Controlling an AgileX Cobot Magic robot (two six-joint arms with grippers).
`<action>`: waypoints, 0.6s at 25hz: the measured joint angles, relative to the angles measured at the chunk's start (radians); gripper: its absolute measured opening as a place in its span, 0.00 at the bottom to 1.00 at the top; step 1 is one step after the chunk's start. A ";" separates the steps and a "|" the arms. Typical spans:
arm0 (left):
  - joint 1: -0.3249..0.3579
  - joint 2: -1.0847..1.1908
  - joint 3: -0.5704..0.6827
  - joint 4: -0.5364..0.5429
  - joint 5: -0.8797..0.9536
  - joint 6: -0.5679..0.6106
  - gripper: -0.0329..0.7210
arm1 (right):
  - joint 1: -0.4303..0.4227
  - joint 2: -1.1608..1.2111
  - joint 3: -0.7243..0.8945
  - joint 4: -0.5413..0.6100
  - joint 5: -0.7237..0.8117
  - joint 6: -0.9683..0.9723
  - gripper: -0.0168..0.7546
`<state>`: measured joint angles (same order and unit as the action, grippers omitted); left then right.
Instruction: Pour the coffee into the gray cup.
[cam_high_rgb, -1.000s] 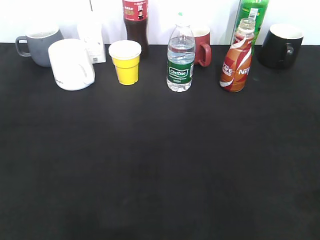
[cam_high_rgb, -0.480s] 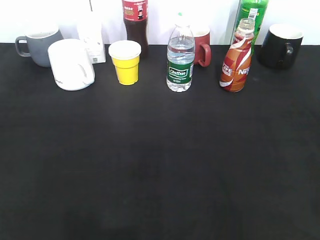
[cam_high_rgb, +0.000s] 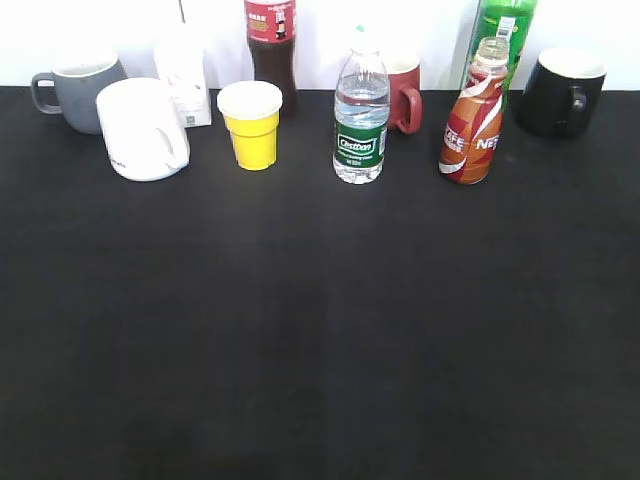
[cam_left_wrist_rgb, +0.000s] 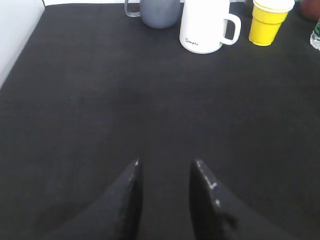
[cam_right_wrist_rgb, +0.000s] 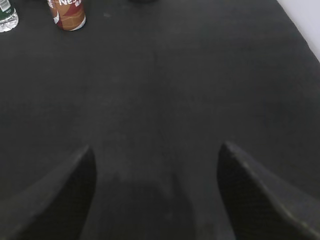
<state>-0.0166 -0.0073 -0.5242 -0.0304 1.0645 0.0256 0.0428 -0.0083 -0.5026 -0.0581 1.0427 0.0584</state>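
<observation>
Matte black table (cam_high_rgb: 320, 330), curvy coffee bottle (cam_high_rgb: 472, 115), rounded gray cup (cam_high_rgb: 82, 92)

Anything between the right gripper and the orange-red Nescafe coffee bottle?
Nothing. In the right wrist view only bare black table lies between the right gripper and the orange-red Nescafe coffee bottle, which stands far off at upper left.

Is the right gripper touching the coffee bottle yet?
Apart. The right wrist view shows the right gripper open and empty, with bare black table between it and the coffee bottle far ahead.
</observation>
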 joint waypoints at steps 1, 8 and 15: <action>0.000 0.000 0.000 0.000 0.000 0.000 0.36 | 0.000 0.000 0.000 0.000 0.000 0.000 0.79; 0.000 0.000 0.000 0.001 0.000 0.000 0.36 | 0.000 0.000 0.000 0.000 0.000 0.000 0.79; 0.000 0.000 0.000 0.001 0.000 0.000 0.36 | 0.000 0.000 0.000 0.000 0.000 0.000 0.79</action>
<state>-0.0166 -0.0073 -0.5242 -0.0296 1.0645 0.0256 0.0428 -0.0083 -0.5026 -0.0581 1.0427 0.0584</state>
